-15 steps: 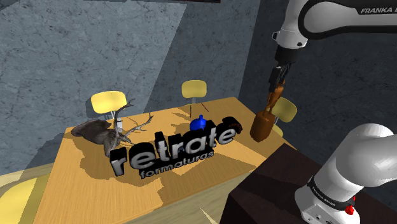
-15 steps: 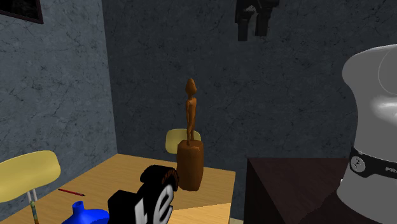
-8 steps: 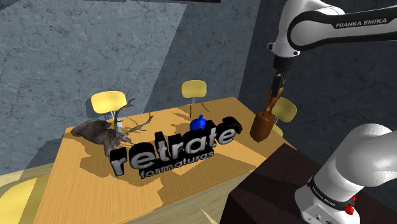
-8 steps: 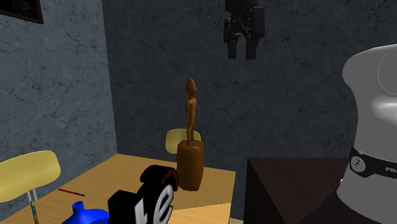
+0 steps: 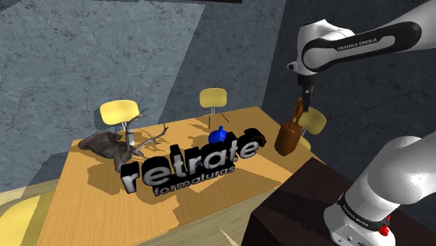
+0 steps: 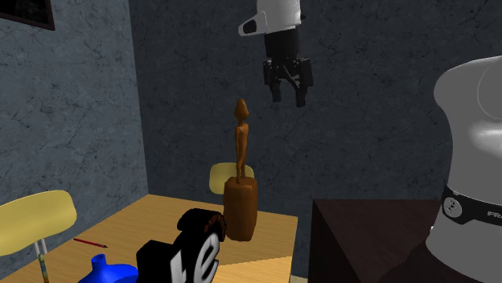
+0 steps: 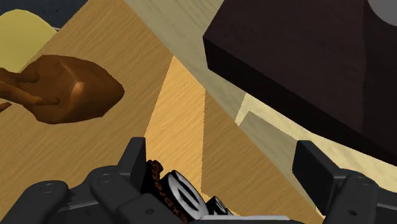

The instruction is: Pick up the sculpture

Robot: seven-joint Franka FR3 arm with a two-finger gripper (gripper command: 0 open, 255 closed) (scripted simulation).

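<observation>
Dark grey walls close in a wooden table [image 5: 98,203], and the sculpture [image 6: 240,185], a thin brown figure on a thick round base, stands upright near the table's corner, at the centre right of the shoulder view, close to the dark stand [image 5: 293,203]. The gripper [image 6: 288,98] hangs above it, a little toward the second exterior view's right, fingers spread apart and holding nothing. I judge the main danger is a descent off centre: one finger could strike the narrow head and tip the piece over, perhaps off the table edge. The big black lettering [image 5: 192,164] lies near on the sculpture's left in the shoulder view and could be knocked by a wide approach; the blue vase [image 5: 219,134] and the antlers [image 5: 143,140] stand farther off and block nothing.
</observation>
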